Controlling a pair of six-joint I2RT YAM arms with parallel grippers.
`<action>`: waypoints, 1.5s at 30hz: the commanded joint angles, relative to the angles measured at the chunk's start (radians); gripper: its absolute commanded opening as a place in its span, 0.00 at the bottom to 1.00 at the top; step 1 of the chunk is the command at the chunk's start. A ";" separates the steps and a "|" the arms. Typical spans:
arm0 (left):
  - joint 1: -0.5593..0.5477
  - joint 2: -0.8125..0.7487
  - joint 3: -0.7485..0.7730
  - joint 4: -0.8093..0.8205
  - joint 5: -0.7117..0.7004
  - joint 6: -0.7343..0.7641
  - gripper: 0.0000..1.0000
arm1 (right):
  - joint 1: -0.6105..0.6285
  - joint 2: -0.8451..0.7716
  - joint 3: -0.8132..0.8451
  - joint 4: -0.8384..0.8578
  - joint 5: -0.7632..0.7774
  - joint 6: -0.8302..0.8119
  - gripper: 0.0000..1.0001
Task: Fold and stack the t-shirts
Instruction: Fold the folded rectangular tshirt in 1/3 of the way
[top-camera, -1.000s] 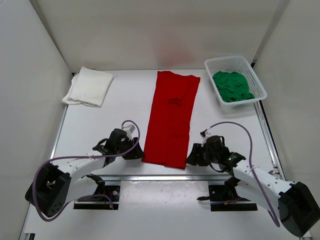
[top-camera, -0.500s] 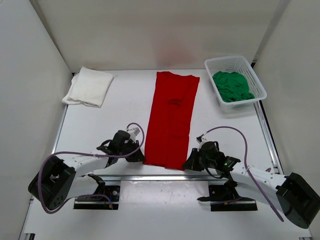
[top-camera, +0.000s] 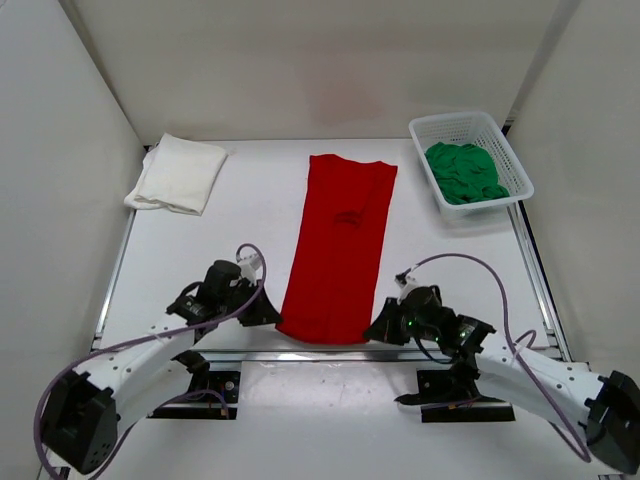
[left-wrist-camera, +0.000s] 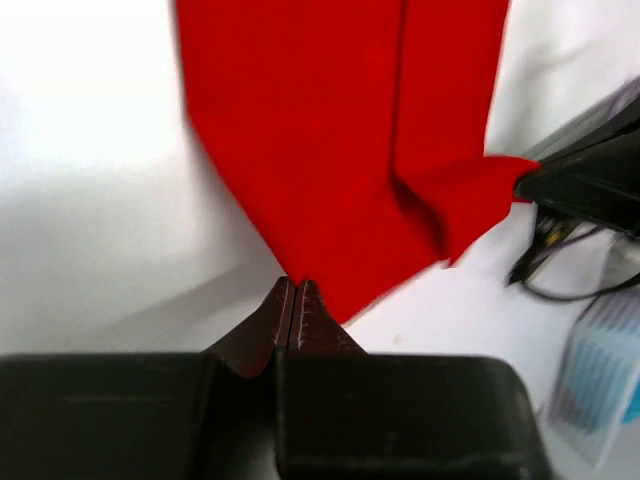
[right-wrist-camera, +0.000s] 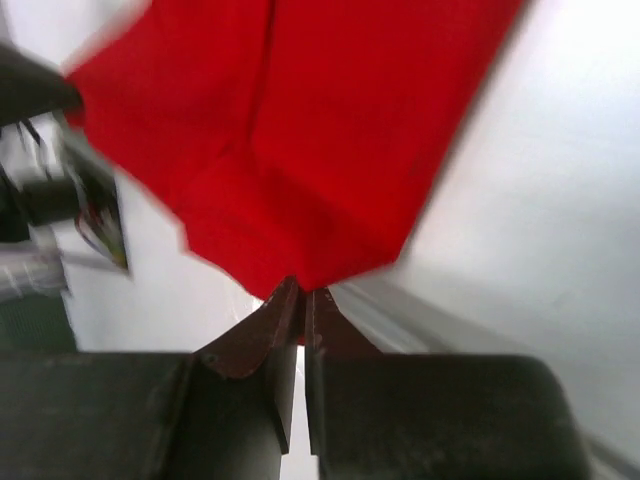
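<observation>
The red t-shirt (top-camera: 340, 240) lies as a long narrow folded strip down the middle of the table. My left gripper (top-camera: 272, 316) is shut on its near left corner (left-wrist-camera: 300, 275). At the near right corner (right-wrist-camera: 300, 280) my right gripper (top-camera: 378, 330) is shut on the cloth too. Both held corners are lifted slightly, and the near hem sags between them. A folded white t-shirt (top-camera: 178, 172) rests at the far left. The green t-shirt (top-camera: 464, 172) is bunched inside the white basket (top-camera: 512, 152) at the far right.
White walls enclose the table on the left, back and right. A metal rail (top-camera: 300, 352) runs along the near edge between the arm bases. Purple cables (top-camera: 470, 262) loop above both wrists.
Both grippers have closed on the red t-shirt's near corners and pulled toward the near edge. The shirt has slid slightly toward me.
</observation>
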 joint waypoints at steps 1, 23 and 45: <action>0.062 0.108 0.142 0.087 0.025 -0.025 0.00 | -0.234 0.043 0.096 0.021 -0.116 -0.166 0.00; 0.170 1.070 0.908 0.311 -0.147 -0.120 0.00 | -0.797 0.997 0.732 0.303 -0.356 -0.487 0.00; 0.047 0.815 0.415 0.620 -0.153 -0.206 0.33 | -0.605 0.850 0.676 0.233 -0.137 -0.605 0.00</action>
